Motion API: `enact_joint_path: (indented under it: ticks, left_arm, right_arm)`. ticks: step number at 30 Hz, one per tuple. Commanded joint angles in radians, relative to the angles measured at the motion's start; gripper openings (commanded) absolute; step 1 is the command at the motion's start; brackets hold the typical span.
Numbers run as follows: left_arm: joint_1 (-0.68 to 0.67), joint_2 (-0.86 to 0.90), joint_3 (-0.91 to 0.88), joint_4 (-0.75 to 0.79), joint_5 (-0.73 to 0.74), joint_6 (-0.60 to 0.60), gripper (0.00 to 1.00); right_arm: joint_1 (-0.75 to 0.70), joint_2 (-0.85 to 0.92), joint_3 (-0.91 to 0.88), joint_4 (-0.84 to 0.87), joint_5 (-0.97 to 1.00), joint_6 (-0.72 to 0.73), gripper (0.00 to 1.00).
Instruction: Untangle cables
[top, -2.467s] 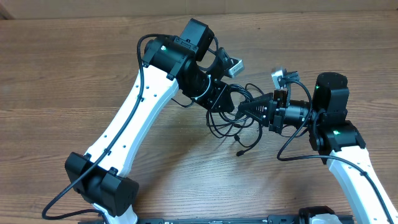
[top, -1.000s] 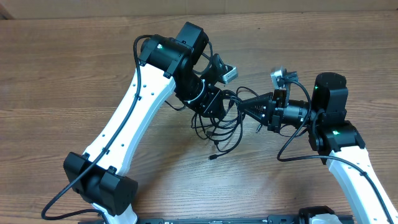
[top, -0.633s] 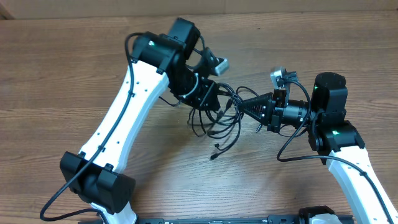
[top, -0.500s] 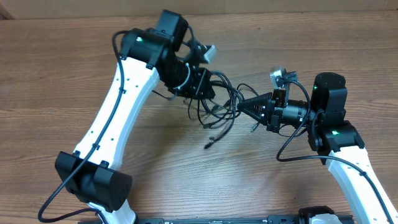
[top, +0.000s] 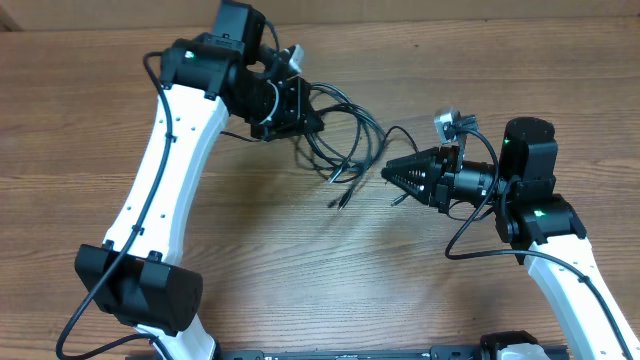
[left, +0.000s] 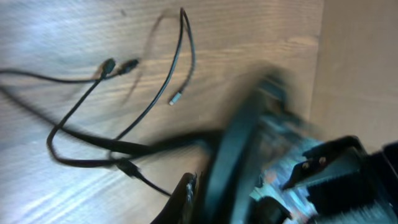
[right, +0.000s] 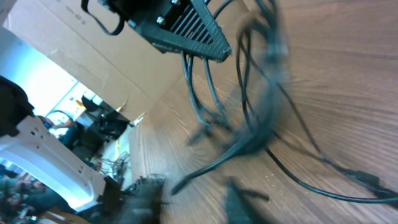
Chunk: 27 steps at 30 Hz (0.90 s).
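The thin black cables (top: 345, 140) hang in a loose tangle from my left gripper (top: 300, 118), which is shut on them near the far side of the table. Several plug ends (top: 338, 203) hang in the air below it. My right gripper (top: 388, 173) points left at the tangle's right edge. In the right wrist view its blurred fingers (right: 194, 199) stand apart with nothing clamped, and the cables (right: 249, 124) run just ahead of them. The left wrist view is blurred; it shows cable loops (left: 93, 118) hanging above the wood.
The wooden table (top: 120, 120) is bare below the cables. A cardboard wall (right: 74, 56) stands behind the far edge. The white left arm (top: 165, 170) crosses the table's left half, and the right arm (top: 560, 260) stands at the front right.
My left gripper has swung back and to the left, dragging the tangle away from my right gripper. The cables have stretched out and left the right fingers. The right arm has stayed in place.
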Motion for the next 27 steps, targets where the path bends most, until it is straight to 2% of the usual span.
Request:
enact_joint_path:
  ticks: [1,2,11,13,15,18,23,25,26,27]
  left_arm:
    - [0.013,-0.011,0.021,-0.019,-0.023,0.128,0.04]
    - [0.013,-0.011,0.021,-0.030,-0.023,0.163,0.04]
    - [-0.016,-0.011,0.021,-0.117,-0.007,0.452,0.04]
    - [-0.031,-0.011,0.021,-0.145,0.048,0.528,0.04]
    - [-0.044,-0.011,0.021,-0.184,0.206,0.652,0.04]
    - [-0.049,-0.011,0.021,-0.193,0.280,0.677,0.04]
    - [-0.050,-0.011,0.021,-0.196,0.315,0.676,0.04]
    - [-0.050,-0.011,0.021,-0.196,0.316,0.676,0.04]
    - [-0.050,-0.011,0.021,-0.196,0.326,0.676,0.04]
    - [-0.051,-0.011,0.021,-0.196,0.333,0.676,0.04]
  right_arm:
    - [0.000,-0.013,0.010,0.004,-0.005,-0.006,0.60]
    - [0.000,-0.013,0.010,0.004,-0.005,-0.006,1.00]
    - [0.000,-0.013,0.010,0.004,-0.004,-0.006,1.00]
    - [0.000,-0.013,0.010,0.004,-0.004,-0.006,1.00]
    - [0.000,-0.013,0.010,0.003,0.006,-0.006,1.00]
    - [0.000,-0.013,0.010,0.003,0.007,-0.006,1.00]
    - [0.000,-0.013,0.010,-0.022,0.048,-0.006,1.00]
    - [0.000,-0.013,0.010,-0.025,0.051,-0.007,0.91]
    - [0.000,-0.013,0.010,-0.025,0.051,-0.007,0.70]
    - [0.000,-0.013,0.010,-0.026,0.051,-0.007,0.62]
